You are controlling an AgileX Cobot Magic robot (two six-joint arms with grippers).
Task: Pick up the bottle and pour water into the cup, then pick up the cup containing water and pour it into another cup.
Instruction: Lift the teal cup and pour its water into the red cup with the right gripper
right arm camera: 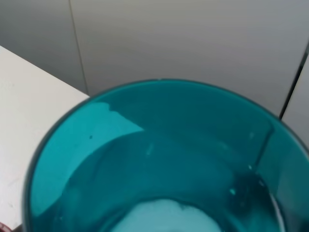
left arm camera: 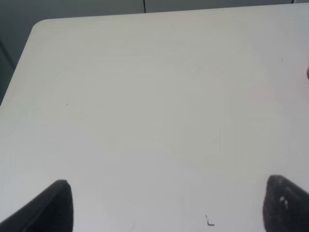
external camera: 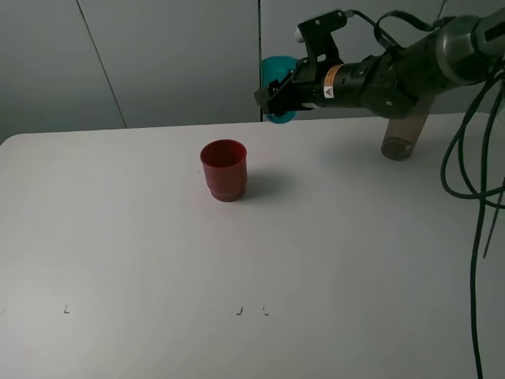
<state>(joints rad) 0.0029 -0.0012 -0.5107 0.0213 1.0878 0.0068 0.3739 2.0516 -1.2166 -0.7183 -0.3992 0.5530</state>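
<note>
My right gripper (external camera: 276, 96) is shut on the teal cup (external camera: 276, 85), holding it tilted in the air behind and to the right of the red cup (external camera: 224, 169). The right wrist view is filled by the teal cup (right arm camera: 159, 164), looking into its open mouth. The red cup stands upright on the white table (external camera: 158, 253), apart from the teal one. The grey-brown bottle (external camera: 404, 136) stands at the back right, mostly hidden behind my right arm. My left gripper (left arm camera: 166, 205) is open over bare table, its two dark fingertips (left arm camera: 53, 205) far apart; a sliver of the red cup (left arm camera: 307, 72) shows at the picture's edge.
Small black corner marks (external camera: 239, 311) lie near the table's front. Black cables (external camera: 473, 197) hang down at the right edge. A grey panelled wall (external camera: 158, 55) stands behind the table.
</note>
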